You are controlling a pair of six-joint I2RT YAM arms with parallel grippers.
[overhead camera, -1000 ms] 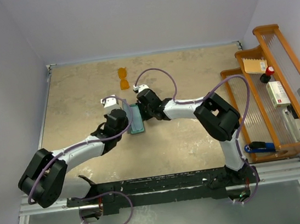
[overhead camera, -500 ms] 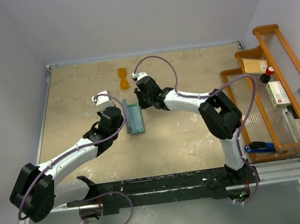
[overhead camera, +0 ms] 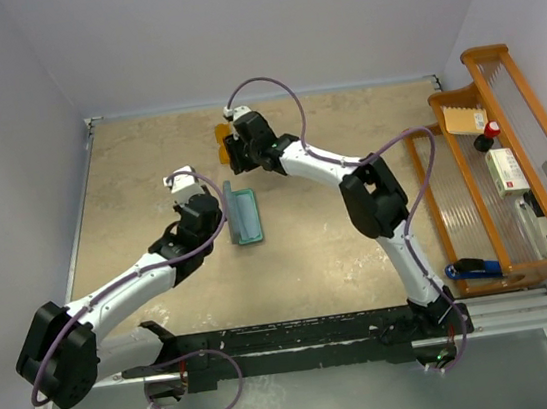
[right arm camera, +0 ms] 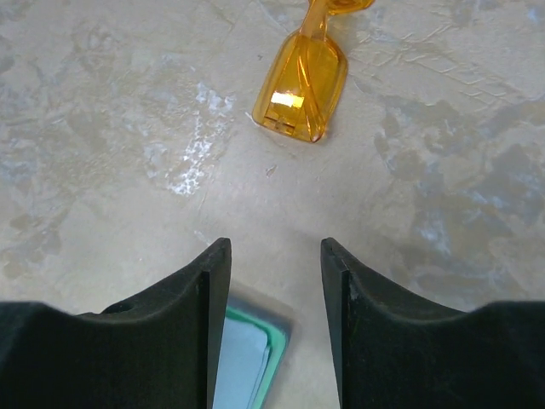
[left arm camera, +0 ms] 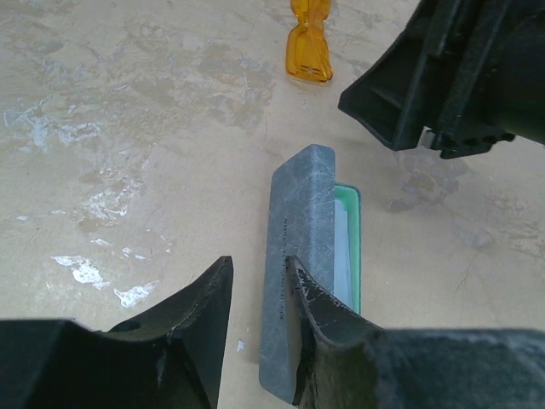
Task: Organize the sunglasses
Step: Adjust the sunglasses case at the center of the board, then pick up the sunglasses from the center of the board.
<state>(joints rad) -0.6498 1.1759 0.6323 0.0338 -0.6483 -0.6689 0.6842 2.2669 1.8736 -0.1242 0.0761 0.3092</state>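
- We see the sunglasses (overhead camera: 221,134) lying on the table (overhead camera: 130,183) towards 12 o'clock of the surface, apart from the case (overhead camera: 245,216) and at about 12 o'clock from it.
- The right gripper (overhead camera: 237,155) hovers just beside the sunglasses, at their 5 o'clock in the top view.
- In the right wrist view, its jaws stand apart with bare table and a corner of the case between them. The orange lens (right arm camera: 302,89) lies ahead at 12 o'clock, untouched, and a corner of the case's teal lining (right arm camera: 255,358) shows at 6 o'clock.
- The left gripper (overhead camera: 206,213) sits at 9 o'clock of the case.
- In the left wrist view, its jaws are narrowly apart and clamp nothing. The grey case lid (left arm camera: 300,247) stands on edge just beyond one finger (left arm camera: 319,324), with a strip of table between the lid and the other finger.
- A wooden rack (overhead camera: 492,176) stands at 3 o'clock of the table.
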